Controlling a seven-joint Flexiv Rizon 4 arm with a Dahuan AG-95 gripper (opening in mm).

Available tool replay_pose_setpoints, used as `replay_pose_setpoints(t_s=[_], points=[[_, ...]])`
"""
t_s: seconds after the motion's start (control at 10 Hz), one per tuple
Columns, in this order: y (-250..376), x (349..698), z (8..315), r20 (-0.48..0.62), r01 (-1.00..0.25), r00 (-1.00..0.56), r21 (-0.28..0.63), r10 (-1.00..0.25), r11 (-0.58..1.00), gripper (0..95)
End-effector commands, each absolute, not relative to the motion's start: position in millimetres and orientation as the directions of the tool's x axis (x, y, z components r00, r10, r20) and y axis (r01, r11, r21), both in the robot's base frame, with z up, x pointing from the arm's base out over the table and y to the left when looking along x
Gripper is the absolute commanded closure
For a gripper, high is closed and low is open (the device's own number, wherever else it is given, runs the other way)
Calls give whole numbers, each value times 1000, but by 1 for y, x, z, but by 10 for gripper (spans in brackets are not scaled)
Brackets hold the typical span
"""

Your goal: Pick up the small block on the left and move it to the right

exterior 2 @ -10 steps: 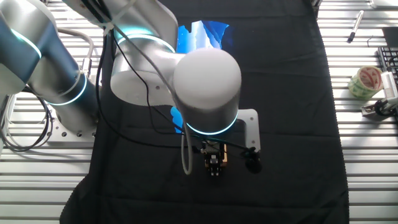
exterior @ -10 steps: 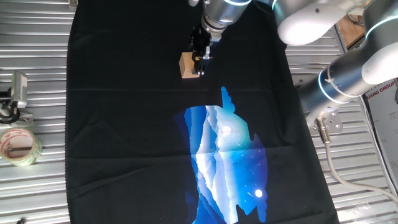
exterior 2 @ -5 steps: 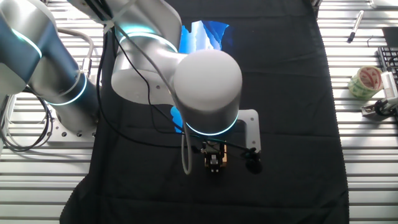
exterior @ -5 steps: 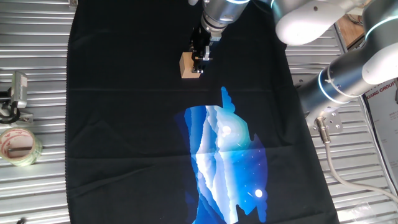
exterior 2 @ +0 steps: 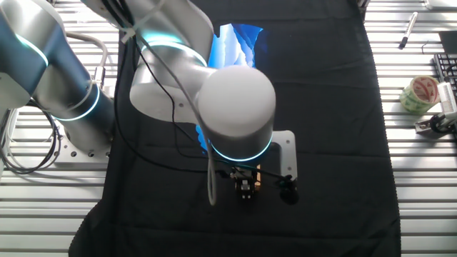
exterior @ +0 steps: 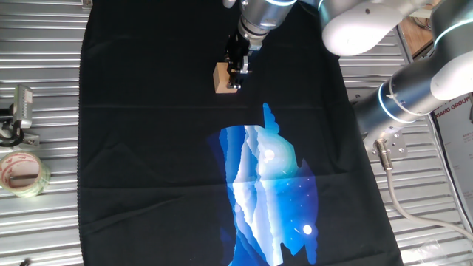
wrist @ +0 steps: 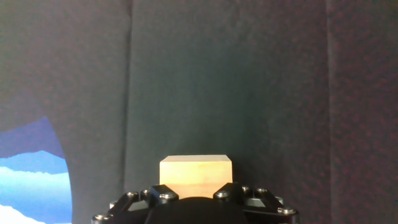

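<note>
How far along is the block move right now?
Reach looks done: the gripper is down at the small block, which fills the space just ahead of it in the hand view. Whether the fingers have closed is not visible. The block sits on the black cloth; lift and carry remain.

The small block is pale, unpainted wood with a smooth matt face and faint grain. The black cloth beneath it has a fine, matt weave with soft creases, and its blue-and-white print looks brighter. The end effector is black and matt, with shiny metal screw heads in the hand view. The arm's shell is smooth, glossy white-grey. The counter is ribbed, bare metal. The tape roll is clear and glossy.
</note>
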State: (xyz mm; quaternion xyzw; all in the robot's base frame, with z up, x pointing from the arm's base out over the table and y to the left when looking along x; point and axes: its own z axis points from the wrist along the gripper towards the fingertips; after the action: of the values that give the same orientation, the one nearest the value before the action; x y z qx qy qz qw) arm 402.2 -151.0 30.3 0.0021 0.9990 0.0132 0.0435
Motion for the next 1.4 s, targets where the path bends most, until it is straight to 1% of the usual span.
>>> replay_pose_setpoints(t_s=[0.1,0.6,0.7,0.8,1.0,1.3,1.4], points=[[-151,401,31,-87,3,-996,21,4,1000,380],[-151,401,28,-86,14,-996,38,17,999,380],[-151,401,27,-86,21,-996,45,25,999,570],[-151,401,28,-68,38,-997,64,42,997,570],[-151,401,29,-87,42,-995,62,47,997,950],[-151,401,29,-76,36,-996,-2,35,999,950],[-151,401,29,-75,38,-996,3,38,999,950]])
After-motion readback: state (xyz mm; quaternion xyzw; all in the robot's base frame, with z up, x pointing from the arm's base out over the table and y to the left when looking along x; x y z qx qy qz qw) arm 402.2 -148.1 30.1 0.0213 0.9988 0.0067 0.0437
